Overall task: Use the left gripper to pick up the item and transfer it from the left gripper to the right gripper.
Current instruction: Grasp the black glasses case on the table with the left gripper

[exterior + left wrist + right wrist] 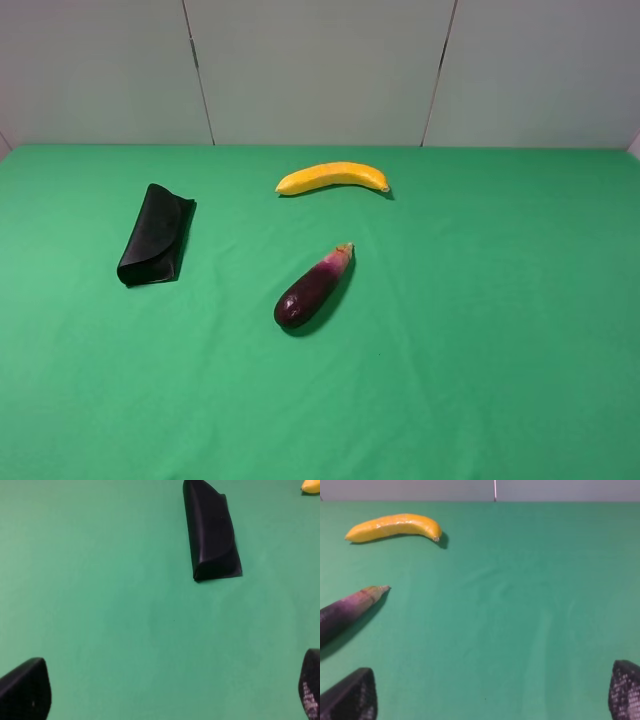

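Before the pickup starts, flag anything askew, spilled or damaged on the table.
Nothing stands out. The case, banana and eggplant lie apart and intact on the green table, nothing spilled. The left gripper and right gripper are open and empty.

Green cloth (480, 350) is covering the work surface, wrinkling slightly. Pale grey wall panels (320, 70) are standing behind it, dark seams (198, 70) splitting them.
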Robot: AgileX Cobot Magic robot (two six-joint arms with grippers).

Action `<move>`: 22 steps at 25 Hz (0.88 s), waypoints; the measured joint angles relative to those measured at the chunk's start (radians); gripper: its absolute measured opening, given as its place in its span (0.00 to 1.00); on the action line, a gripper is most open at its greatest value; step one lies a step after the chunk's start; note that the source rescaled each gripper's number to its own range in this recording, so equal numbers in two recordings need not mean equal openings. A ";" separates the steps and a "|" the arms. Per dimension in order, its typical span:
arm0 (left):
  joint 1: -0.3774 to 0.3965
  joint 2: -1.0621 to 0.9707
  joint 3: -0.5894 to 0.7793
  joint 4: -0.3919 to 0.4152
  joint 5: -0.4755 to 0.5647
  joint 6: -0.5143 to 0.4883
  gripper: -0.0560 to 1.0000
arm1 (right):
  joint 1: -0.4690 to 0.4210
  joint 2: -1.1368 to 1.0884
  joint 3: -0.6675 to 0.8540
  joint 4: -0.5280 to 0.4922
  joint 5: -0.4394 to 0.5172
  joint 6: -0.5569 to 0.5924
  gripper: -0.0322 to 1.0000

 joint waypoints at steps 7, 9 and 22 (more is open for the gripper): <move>0.000 0.000 0.000 0.024 0.002 0.000 1.00 | 0.000 0.000 0.000 0.000 0.000 0.000 1.00; 0.000 0.000 -0.001 0.025 0.006 0.000 1.00 | 0.000 0.000 0.000 0.000 0.000 0.000 1.00; 0.000 0.312 -0.128 0.018 -0.001 0.009 1.00 | 0.000 0.000 0.000 0.000 0.000 0.000 1.00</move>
